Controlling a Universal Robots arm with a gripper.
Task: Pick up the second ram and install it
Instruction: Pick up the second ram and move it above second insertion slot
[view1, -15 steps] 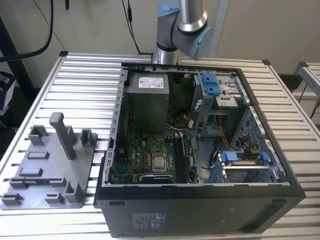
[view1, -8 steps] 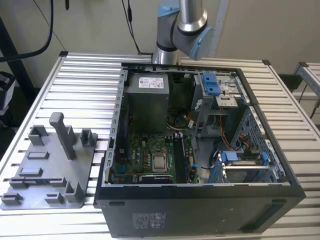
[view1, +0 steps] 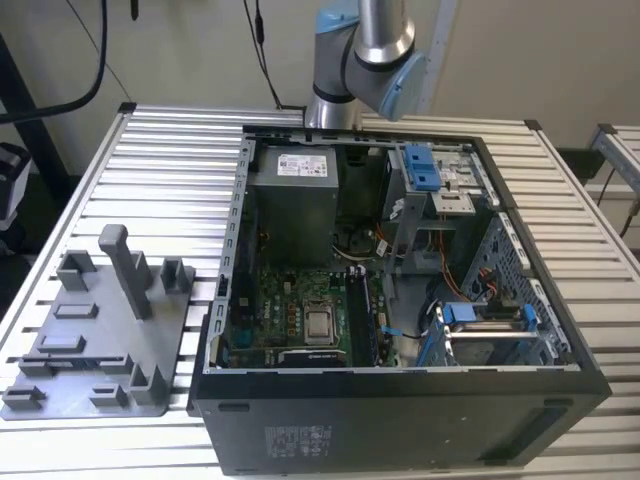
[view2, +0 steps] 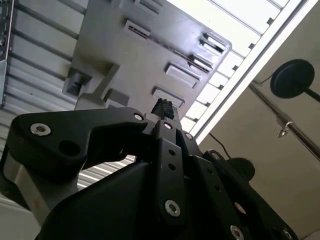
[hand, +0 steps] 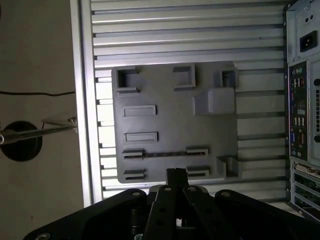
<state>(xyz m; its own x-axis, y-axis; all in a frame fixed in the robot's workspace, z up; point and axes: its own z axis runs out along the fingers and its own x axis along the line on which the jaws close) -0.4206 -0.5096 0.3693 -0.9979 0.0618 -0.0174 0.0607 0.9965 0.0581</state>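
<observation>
In the first wrist view a thin dark strip, which I take for the second ram, stands on edge between two small holders of the grey parts tray. My gripper hangs above that tray near the neighbouring pair of holders, apart from the strip. Its black fingertips are pressed together with nothing between them. The tray lies on the slatted table at the exterior view's left, beside the open computer case. Inside the case, the green motherboard carries long black slots.
A grey power supply box and blue drive brackets fill the case's far side. A tall post and several blocks rise from the tray. The arm's base stands behind the case. The case's rear ports border the tray.
</observation>
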